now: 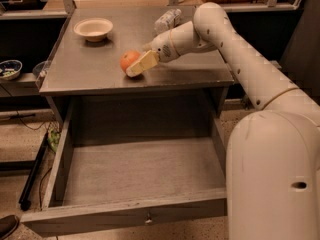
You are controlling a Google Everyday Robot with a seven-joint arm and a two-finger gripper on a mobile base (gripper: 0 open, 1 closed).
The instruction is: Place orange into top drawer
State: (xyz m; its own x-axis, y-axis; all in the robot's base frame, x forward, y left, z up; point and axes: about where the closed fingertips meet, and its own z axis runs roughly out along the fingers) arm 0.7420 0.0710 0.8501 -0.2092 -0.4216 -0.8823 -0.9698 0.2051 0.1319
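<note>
The orange [127, 60] rests on the grey tabletop [85, 71] near its front edge. My gripper [139, 65] reaches in from the right and sits against the orange's right front side, covering part of it. The top drawer [125, 211] is pulled wide open below the tabletop. It has nothing inside, and its small metal knob [148, 217] shows at the centre of the front panel.
A cream bowl [93, 29] stands at the back left of the tabletop. A clear plastic bottle [167, 19] lies at the back, behind my arm. A patterned bowl [10, 69] sits on a lower shelf at far left. My white arm and base fill the right side.
</note>
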